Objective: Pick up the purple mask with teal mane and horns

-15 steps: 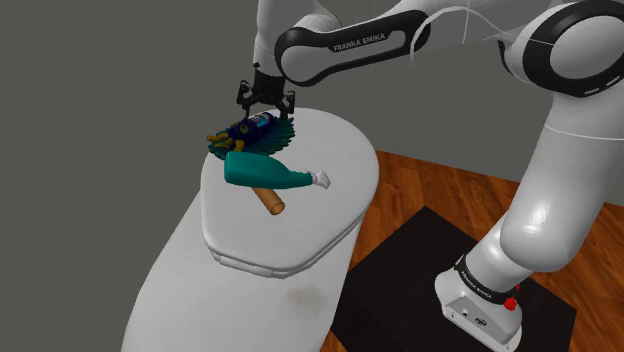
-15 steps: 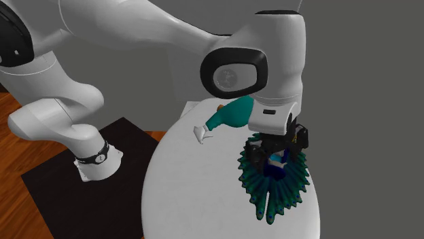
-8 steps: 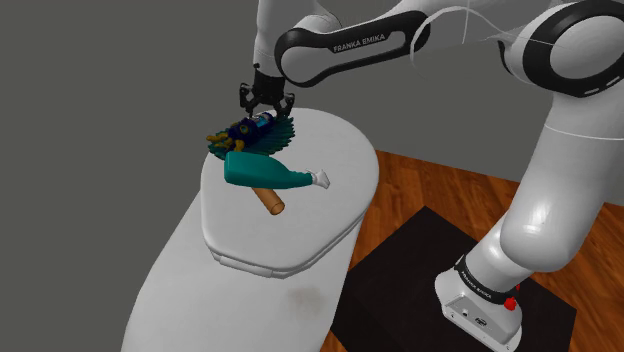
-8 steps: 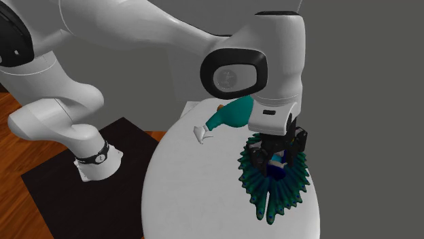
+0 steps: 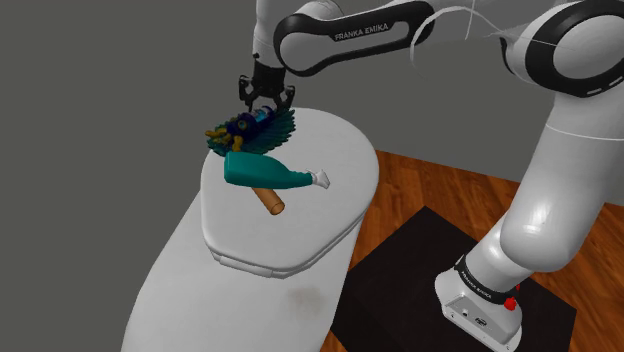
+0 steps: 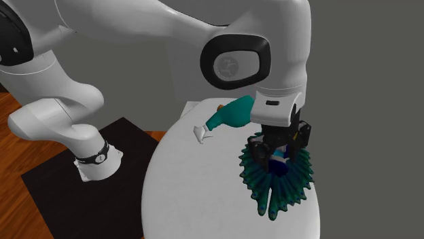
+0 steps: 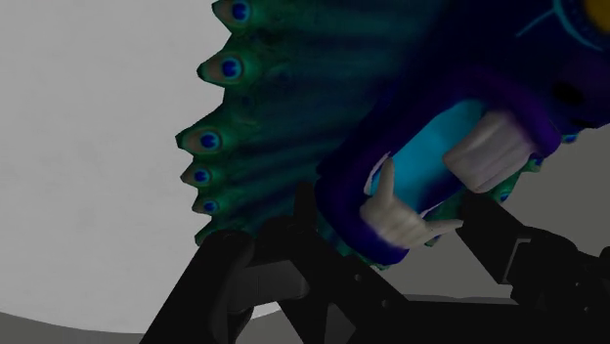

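**Student:** What is the tool (image 6: 277, 157) doing?

**Instructor:** Its two black fingers are pinching the purple middle of the mask (image 5: 255, 128), beside the pale horns. The teal mane is fanning out to one side with nothing under it. In the shoulder view the mask is hanging at the far end of the tabletop (image 5: 300, 245), just beside the teal bottle (image 5: 265, 176). Whether it is hanging fully clear of the surface cannot be told.

**Student:** What is threatening the pick?

**Instructor:** The hold is sitting off-centre on a narrow, rounded part. The wide mane is therefore probably levering the mask round between the fingers, and the mask may twist free. The feather tips are also hanging near the bottle, so a sideways carry risks catching it and rolling it against the brown cylinder (image 5: 269, 201) lying under it.
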You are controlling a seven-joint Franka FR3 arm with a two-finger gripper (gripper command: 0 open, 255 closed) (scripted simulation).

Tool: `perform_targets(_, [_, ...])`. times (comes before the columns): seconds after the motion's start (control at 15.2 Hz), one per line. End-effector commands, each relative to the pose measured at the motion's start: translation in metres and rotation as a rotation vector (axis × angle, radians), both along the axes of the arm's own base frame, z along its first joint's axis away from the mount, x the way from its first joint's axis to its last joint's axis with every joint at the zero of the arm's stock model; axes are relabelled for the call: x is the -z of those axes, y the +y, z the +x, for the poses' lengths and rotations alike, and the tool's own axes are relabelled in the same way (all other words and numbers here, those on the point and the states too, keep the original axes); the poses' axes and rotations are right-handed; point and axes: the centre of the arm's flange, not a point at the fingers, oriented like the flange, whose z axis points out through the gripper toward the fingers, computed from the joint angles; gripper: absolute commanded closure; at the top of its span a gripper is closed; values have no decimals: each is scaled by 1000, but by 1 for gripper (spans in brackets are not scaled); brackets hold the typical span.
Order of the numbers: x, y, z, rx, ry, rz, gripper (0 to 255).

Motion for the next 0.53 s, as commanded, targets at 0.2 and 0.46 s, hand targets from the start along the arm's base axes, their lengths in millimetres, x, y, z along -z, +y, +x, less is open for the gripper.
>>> perform_targets(0.2, [-26, 0, -1, 0, -1, 0, 255])
perform_targets(0.46, [-48, 0, -1, 0, -1, 0, 255])
